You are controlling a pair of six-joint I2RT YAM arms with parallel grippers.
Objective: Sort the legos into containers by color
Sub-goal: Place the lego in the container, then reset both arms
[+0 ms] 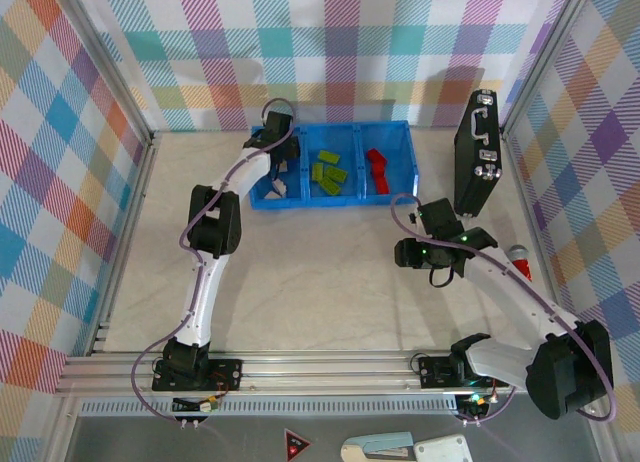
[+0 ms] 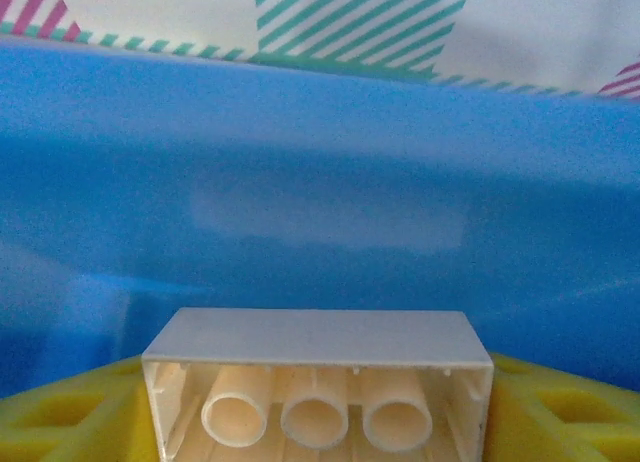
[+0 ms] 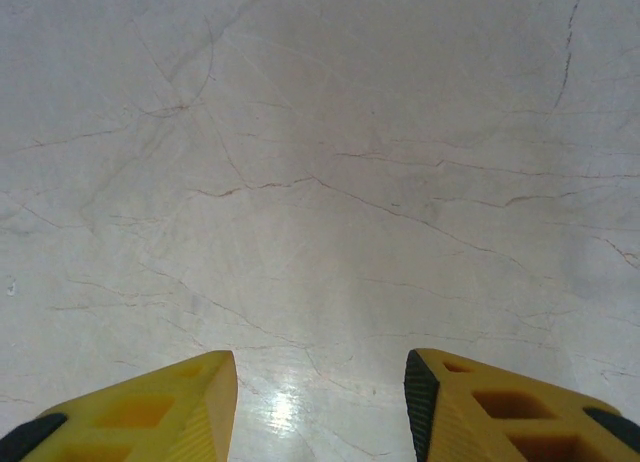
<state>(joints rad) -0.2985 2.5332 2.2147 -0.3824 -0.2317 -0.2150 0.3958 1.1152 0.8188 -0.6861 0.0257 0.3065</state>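
Observation:
My left gripper (image 2: 318,407) is opening around a cream lego (image 2: 316,334), whose hollow underside with three tubes faces the camera between the yellow fingers (image 2: 60,417). The blue wall of the tray (image 2: 320,182) stands close behind it. From above, that gripper (image 1: 284,162) hangs over the left compartment of the blue tray (image 1: 404,132), where another white lego (image 1: 278,189) lies. Lime green legos (image 1: 330,174) fill the middle compartment and red legos (image 1: 377,168) the right one. My right gripper (image 1: 404,252) (image 3: 320,382) is open over bare table, with nothing between its fingers.
A black case with metal latches (image 1: 477,150) stands upright right of the tray. A red cylinder with a grey tip (image 1: 520,260) lies beside the right arm. The checked walls and the metal frame (image 1: 130,232) enclose the pale table (image 1: 320,272).

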